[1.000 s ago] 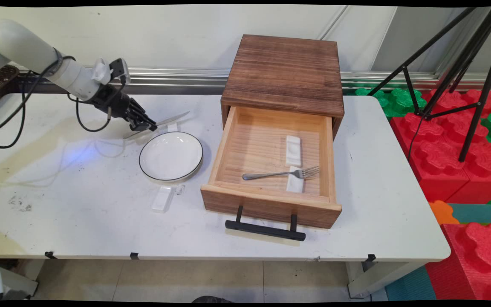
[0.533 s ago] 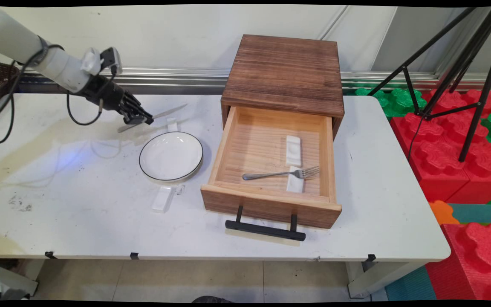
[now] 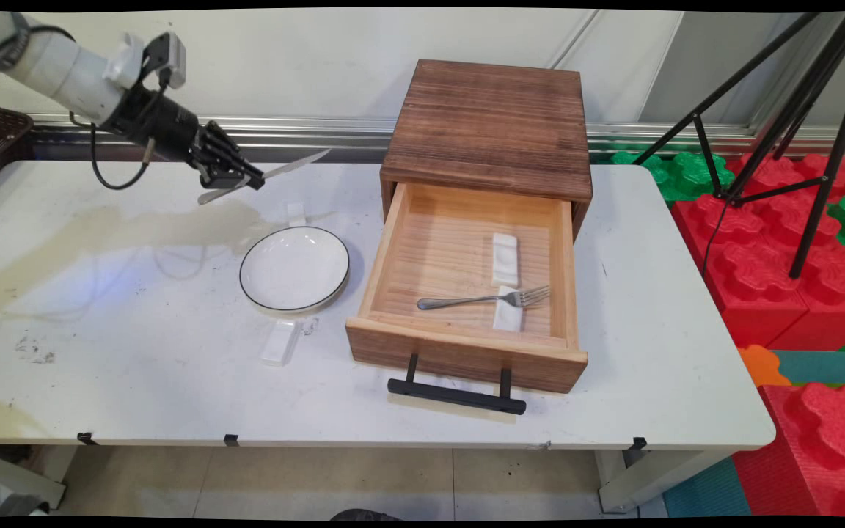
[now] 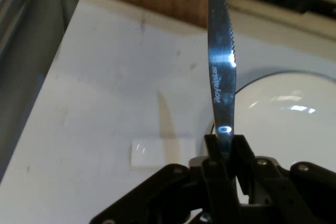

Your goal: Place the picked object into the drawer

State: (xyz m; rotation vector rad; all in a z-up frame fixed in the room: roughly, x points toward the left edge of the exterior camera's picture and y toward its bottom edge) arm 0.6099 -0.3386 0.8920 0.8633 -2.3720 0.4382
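Observation:
My gripper (image 3: 243, 180) is shut on a steel table knife (image 3: 287, 166), held in the air above the table's back left. The blade points right toward the wooden drawer box (image 3: 488, 125). In the hand view the serrated blade (image 4: 220, 61) rises from between the closed fingers (image 4: 211, 150). Below lie a small white rest (image 3: 295, 213) (image 4: 155, 154) and a white plate with a dark rim (image 3: 294, 268) (image 4: 286, 114). The drawer (image 3: 466, 293) stands pulled out; inside lie a fork (image 3: 485, 299) and two white rests (image 3: 505, 259).
Another white rest (image 3: 280, 342) lies in front of the plate. The drawer's black handle (image 3: 456, 394) juts toward the table's front edge. A black tripod (image 3: 782, 110) and red and green foam blocks (image 3: 789, 257) stand to the right of the table.
The gripper has lifted the knife off the table, rising and drawing slightly back and left. The white rest behind the plate is now uncovered. Nothing else moved.

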